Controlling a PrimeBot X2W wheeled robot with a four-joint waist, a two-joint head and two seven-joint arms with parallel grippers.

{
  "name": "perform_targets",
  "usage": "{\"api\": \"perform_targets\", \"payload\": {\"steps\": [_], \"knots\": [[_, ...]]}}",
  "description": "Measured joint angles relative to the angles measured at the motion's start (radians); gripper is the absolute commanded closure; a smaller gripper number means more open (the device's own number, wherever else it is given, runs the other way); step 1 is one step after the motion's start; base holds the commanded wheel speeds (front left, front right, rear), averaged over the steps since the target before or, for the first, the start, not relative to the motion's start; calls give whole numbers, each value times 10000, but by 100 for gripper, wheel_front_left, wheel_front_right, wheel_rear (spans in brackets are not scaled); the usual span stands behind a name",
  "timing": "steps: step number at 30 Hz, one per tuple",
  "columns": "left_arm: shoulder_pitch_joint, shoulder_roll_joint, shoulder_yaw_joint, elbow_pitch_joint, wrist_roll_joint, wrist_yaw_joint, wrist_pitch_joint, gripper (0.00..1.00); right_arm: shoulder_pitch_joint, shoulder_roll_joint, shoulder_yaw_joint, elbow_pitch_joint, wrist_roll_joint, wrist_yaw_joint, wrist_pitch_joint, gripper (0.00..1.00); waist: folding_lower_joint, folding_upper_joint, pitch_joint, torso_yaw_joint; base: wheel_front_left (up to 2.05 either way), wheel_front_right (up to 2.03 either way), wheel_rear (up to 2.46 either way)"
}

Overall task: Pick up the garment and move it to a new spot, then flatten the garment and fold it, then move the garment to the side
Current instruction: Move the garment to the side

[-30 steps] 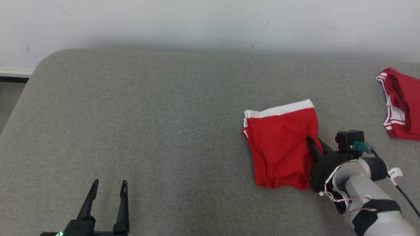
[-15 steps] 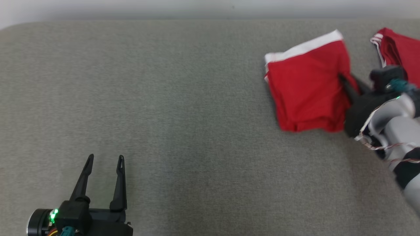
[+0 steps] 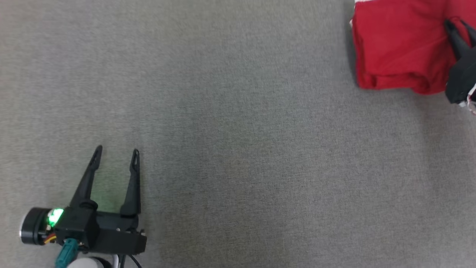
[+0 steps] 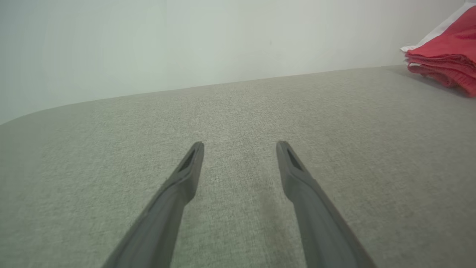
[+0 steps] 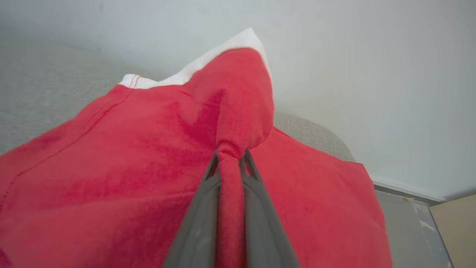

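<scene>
1. The garment (image 3: pixel 394 48) is a pair of bright red shorts with a white waistband (image 5: pixel 208 63), folded into a thick, roughly square stack. Its near edge shows soft rounded folds, and a stitched seam runs along one side
2. In the head view it is held above the grey surface (image 3: pixel 238 130) at about 1 o'clock, cut off by the top edge. In the left wrist view (image 4: pixel 446 56) it sits at 2 o'clock, showing layered red edges
3. The right gripper (image 3: pixel 456 24) has its jaws narrowed on the garment's right side. In its own wrist view (image 5: pixel 230 154) a ridge of soft, slightly fuzzy red cloth is bunched between the two fingers and drawn up into a peak
4. The left gripper (image 3: pixel 117 150) sits at 8 o'clock, well apart from the garment. Its jaws are spread wide with nothing between them
5. The surface is a flat, matt, fine-woven grey fabric, and a plain, smooth, pale wall (image 4: pixel 186 44) stands behind it
</scene>
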Motion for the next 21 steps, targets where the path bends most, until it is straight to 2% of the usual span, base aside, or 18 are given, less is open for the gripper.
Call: {"api": "perform_targets", "payload": {"steps": [11, 21], "knots": [[-294, 359, -169, -842, 88, -44, 0, 0, -1184, -1482, 477, 391, -94, 0, 148, 100, -1, 0, 1204, -363, 0, 0, 0], [-255, 464, -119, -1753, 207, 13, 0, 0, -2057, -2495, 993, 575, -464, 0, 362, 100, -2, -1, 1832, -583, 0, 0, 0]]}}
